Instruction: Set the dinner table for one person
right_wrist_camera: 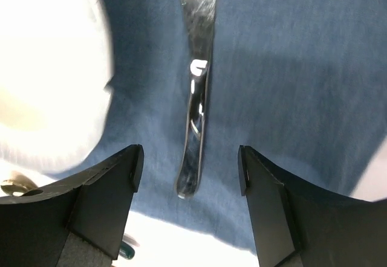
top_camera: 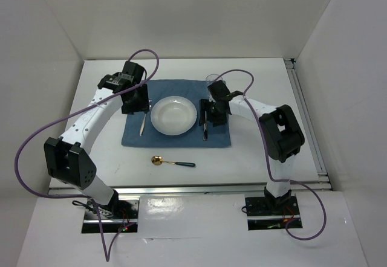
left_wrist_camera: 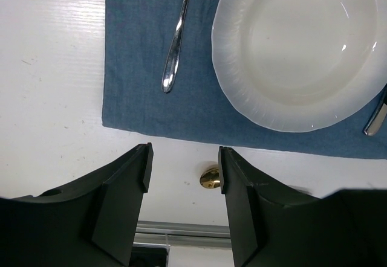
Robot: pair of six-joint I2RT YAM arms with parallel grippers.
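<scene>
The white dinner table (top_camera: 254, 158) carries a blue cloth mat (top_camera: 176, 140) with a round white plate (top_camera: 173, 115) in its middle. A silver fork (top_camera: 143, 124) lies on the mat left of the plate; its handle shows in the left wrist view (left_wrist_camera: 173, 55). A silver knife (top_camera: 205, 128) lies right of the plate, also in the right wrist view (right_wrist_camera: 196, 116). A spoon with a gold bowl and dark handle (top_camera: 172, 162) lies on the table in front of the mat. My left gripper (left_wrist_camera: 182, 170) is open and empty above the mat's left side. My right gripper (right_wrist_camera: 187, 170) is open over the knife.
A clear glass (top_camera: 212, 78) stands at the mat's far right corner, partly hidden by the right arm. Metal rails (top_camera: 305, 116) run along the table's right and near edges. White walls close in the back and both sides.
</scene>
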